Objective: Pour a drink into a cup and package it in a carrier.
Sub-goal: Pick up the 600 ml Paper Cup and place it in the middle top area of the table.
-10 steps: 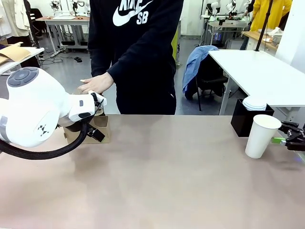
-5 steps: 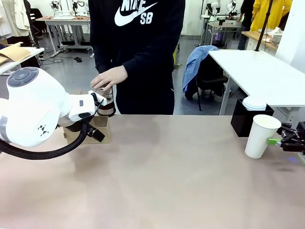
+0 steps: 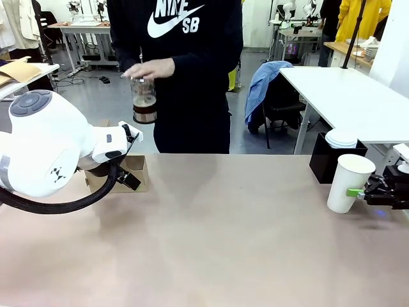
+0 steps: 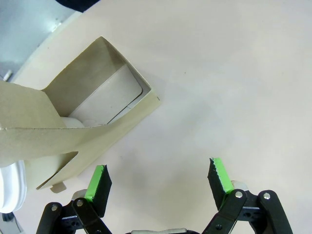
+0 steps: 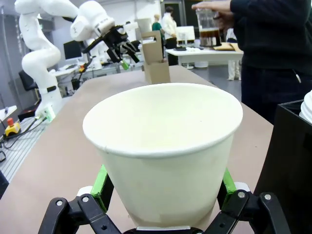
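At right edge of beige table (image 3: pixel 223 256), right gripper (image 3: pixel 355 192) flanks tall white paper cup (image 3: pixel 348 179) low; can't tell if clamped. Empty, light, crushable: squeeze gently mid-wall.

the cup (image 5: pixel 163 151) is plain white paper, matt, with a smooth rolled rim; the carrier (image 4: pixel 73 112) is brown cardboard, dull and a little fibrous at its cut edges. the pitcher (image 3: pixel 145 99) is clear glossy glass around the translucent brown drink (image 3: pixel 144 107), the table (image 3: pixel 223 243) smooth and matt, the left arm's shell (image 3: pixel 45 147) glossy white plastic.
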{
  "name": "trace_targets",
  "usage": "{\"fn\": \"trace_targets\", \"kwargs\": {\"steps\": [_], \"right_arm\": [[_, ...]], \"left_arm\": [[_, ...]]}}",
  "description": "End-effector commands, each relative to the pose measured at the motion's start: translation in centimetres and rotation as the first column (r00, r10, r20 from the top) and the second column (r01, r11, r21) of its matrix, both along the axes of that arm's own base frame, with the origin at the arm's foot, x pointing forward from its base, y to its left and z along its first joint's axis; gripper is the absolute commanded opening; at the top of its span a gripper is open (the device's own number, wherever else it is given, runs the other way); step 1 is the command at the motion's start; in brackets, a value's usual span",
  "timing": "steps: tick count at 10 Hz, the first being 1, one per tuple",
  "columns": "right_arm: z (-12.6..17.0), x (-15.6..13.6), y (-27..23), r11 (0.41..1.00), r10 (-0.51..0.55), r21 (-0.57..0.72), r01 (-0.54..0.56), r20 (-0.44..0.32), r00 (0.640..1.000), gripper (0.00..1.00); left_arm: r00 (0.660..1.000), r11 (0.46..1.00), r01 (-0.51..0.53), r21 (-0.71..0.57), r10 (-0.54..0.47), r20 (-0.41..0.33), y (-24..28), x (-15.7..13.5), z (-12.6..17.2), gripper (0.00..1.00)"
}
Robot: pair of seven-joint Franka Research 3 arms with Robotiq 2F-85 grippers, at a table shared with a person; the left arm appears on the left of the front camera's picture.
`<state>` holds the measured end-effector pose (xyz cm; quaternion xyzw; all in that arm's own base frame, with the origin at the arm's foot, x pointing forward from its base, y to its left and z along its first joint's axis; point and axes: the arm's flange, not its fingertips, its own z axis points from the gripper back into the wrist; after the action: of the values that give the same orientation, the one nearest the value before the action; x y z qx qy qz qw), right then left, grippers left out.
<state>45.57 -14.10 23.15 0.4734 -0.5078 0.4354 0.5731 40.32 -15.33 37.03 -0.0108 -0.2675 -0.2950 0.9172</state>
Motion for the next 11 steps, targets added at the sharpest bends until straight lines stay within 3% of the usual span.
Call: {"fn": "trace_targets", "kwargs": {"steps": [1, 2, 3, 7, 10, 11], "right_arm": [[0.2, 0.2, -0.4, 0.999, 0.023, 0.044, -0.023, 0.003, 1.0, 0.86], [0.4, 0.3, -1.2, 0.996, 0.06, 0.068, -0.057, -0.044, 0.997, 0.86], [0.0, -0.1, 0.0, 1.0, 0.005, 0.013, -0.005, -0.001, 1.0, 0.86], [-0.2, -0.1, -0.2, 1.0, 0.013, 0.028, -0.013, -0.011, 1.0, 0.87], [7.9, -5.4, 1.4, 0.982, -0.184, 0.049, 0.181, 0.07, 0.98, 0.87], [10.1, -6.4, 2.3, 0.967, -0.251, 0.051, 0.249, 0.049, 0.967, 0.87]], "left_arm": [[1.0, 1.0, -0.001, -0.002, 0.001, -0.001, 0.1, 0.0, 0.0, 1.0], [1.0, 1.0, -0.001, -0.002, 0.001, -0.001, 0.1, 0.0, 0.0, 1.0], [1.0, 1.0, -0.001, -0.002, 0.001, -0.001, 0.1, 0.0, 0.0, 1.0], [1.0, 1.0, -0.001, -0.002, 0.001, -0.001, 0.1, 0.0, 0.0, 1.0], [1.0, 1.0, -0.001, -0.002, 0.001, -0.001, 0.1, 0.0, 0.0, 1.0], [1.0, 1.0, -0.001, -0.002, 0.001, -0.001, 0.1, 0.0, 0.0, 1.0]]}}
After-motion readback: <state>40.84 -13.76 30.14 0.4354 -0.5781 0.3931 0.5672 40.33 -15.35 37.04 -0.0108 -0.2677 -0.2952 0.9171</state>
